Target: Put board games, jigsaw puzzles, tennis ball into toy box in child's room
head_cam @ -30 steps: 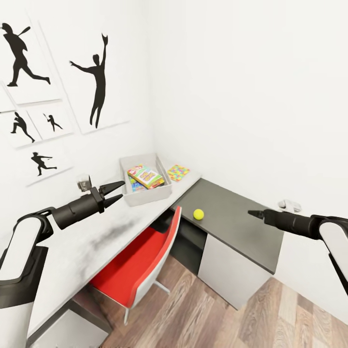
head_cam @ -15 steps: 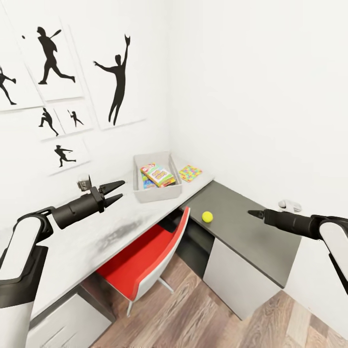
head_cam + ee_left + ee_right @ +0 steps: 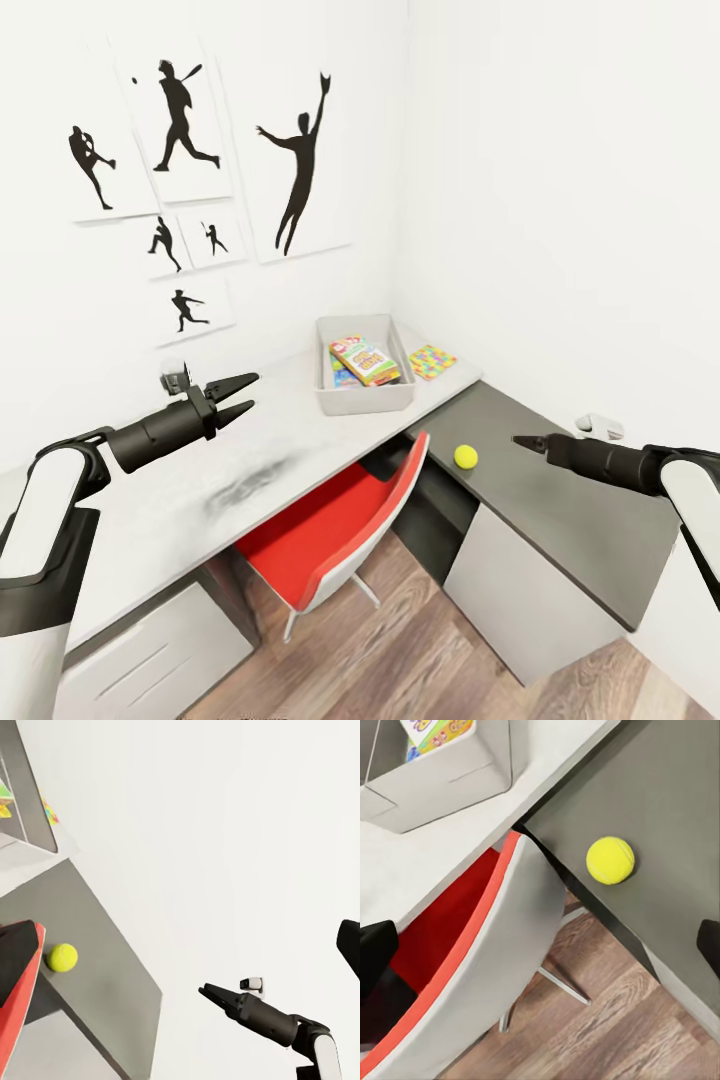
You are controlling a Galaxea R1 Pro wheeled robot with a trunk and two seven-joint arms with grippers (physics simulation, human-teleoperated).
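Observation:
The light-grey toy box [image 3: 364, 397] stands on the pale table [image 3: 200, 480] near the corner, with colourful board games [image 3: 365, 360] lying inside it. A jigsaw puzzle [image 3: 432, 361] lies flat on the table just right of the box. The tennis ball [image 3: 465, 456] rests on the dark grey top, also seen as tennis ball [image 3: 610, 860] and tennis ball [image 3: 61, 957]. My left gripper [image 3: 237, 398] hovers open over the table, well left of the box. My right gripper [image 3: 528, 442] is open and empty, just right of the ball.
A red chair [image 3: 340, 520] is tucked under the table between my arms, close to the ball. White drawers [image 3: 150, 660] sit under the table's near end. Black silhouette pictures [image 3: 300, 165] hang on the left wall. Wood-plank floor [image 3: 400, 650] lies below.
The whole view has shifted, so the table, box and ball sit further right in the picture. Both arms hold the same pose, and nothing on the table has moved.

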